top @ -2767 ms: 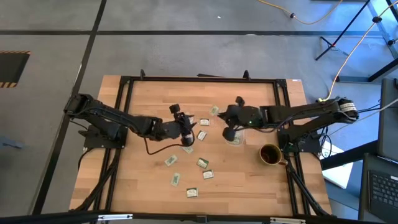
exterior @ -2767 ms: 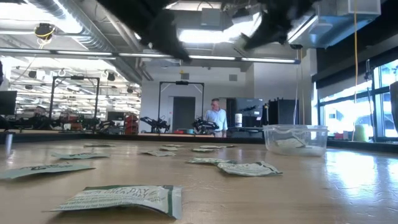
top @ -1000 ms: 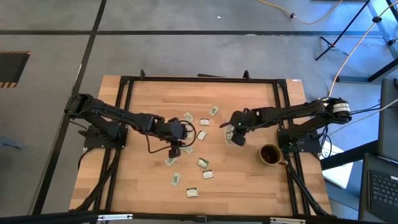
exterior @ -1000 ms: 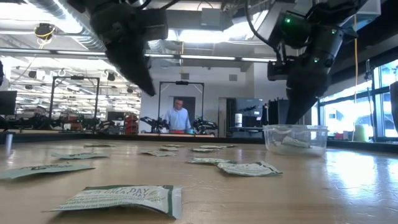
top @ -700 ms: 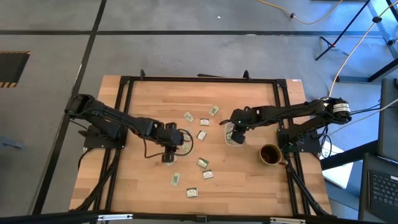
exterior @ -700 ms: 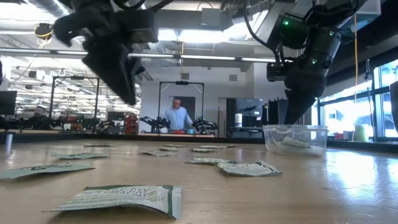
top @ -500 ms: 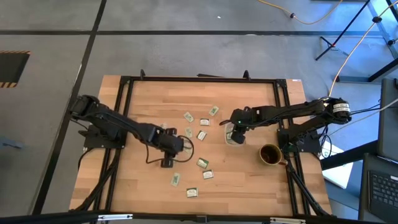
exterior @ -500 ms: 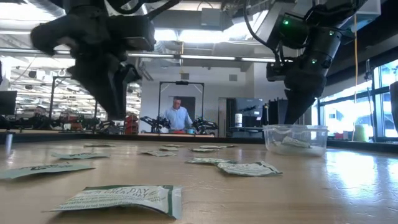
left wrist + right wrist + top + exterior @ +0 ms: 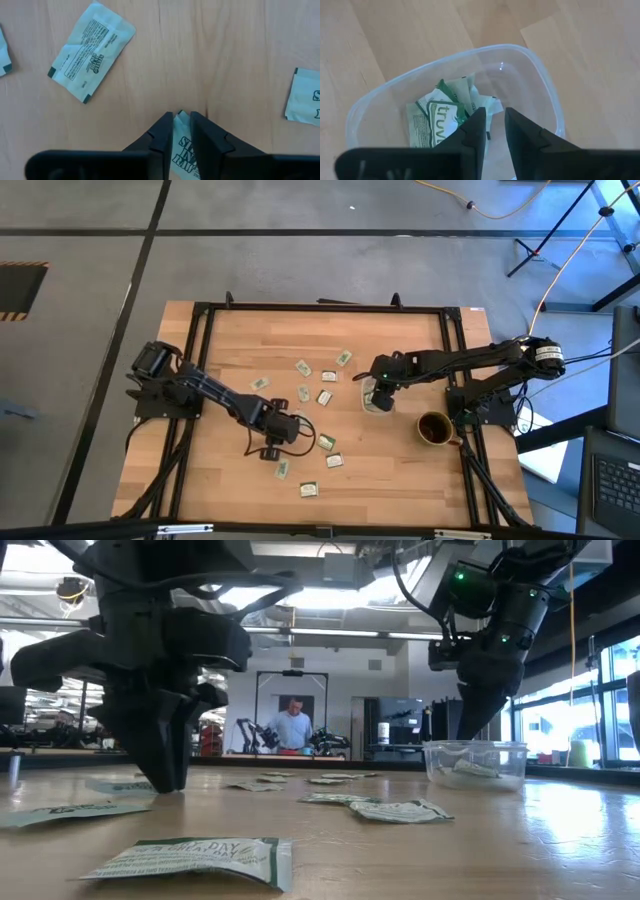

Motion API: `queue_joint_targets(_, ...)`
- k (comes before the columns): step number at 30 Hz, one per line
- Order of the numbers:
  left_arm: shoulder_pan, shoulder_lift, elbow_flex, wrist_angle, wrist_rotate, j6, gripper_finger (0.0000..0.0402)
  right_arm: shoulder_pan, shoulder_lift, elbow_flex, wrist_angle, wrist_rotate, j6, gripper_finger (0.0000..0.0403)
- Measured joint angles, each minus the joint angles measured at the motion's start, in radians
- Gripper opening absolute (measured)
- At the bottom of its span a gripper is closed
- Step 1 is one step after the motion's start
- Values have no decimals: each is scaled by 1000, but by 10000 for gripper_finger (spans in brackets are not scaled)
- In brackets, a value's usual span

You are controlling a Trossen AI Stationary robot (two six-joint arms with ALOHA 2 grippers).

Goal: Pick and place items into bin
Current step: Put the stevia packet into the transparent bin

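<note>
Pinching a packet [image 9: 181, 145] flat on the counter [image 9: 400, 470], the left tool [image 9: 182, 118] is standing narrow and risking to slip; the right tool [image 9: 493, 116], narrow and empty, is hovering over the bin [image 9: 540, 80].

Work surface: a light wooden tabletop [image 9: 400, 470] of joined planks, set inside a black metal frame [image 9: 320, 307]. A dark brown mug [image 9: 433, 428] with a handle stands upright near the table's right edge. The table sits on a grey concrete floor [image 9: 300, 260] crossed by dark lines; a yellow cable [image 9: 500, 210] lies across it at upper right, beside a black tripod stand [image 9: 545, 242]. In the low view, a person in a light shirt [image 9: 292, 728] stands in the workshop beyond the table, among dark equipment racks [image 9: 60, 710].
</note>
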Motion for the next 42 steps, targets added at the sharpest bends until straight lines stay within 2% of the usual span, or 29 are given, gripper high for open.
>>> queue_joint_targets(12,1,7,-2,-12,-1,12,5,0,0,0,-1,-1,0,76)
queue_joint_targets(20,7,-91,-12,-30,-26,30,3,0,-37,27,-8,-1,25,76)
queue_joint_targets(25,24,-209,-8,26,-184,64,2,8,-57,65,36,-2,-11,76)
queue_joint_targets(30,41,-283,-6,217,-505,176,3,41,-55,70,218,-2,-86,76)
queue_joint_targets(34,51,-281,-6,435,-692,382,3,75,-53,70,366,-3,-179,76)
queue_joint_targets(36,62,-265,-6,557,-737,481,3,90,-53,70,437,-2,-219,76)
queue_joint_targets(42,95,-216,-6,815,-765,650,3,140,-51,70,613,-2,-354,76)
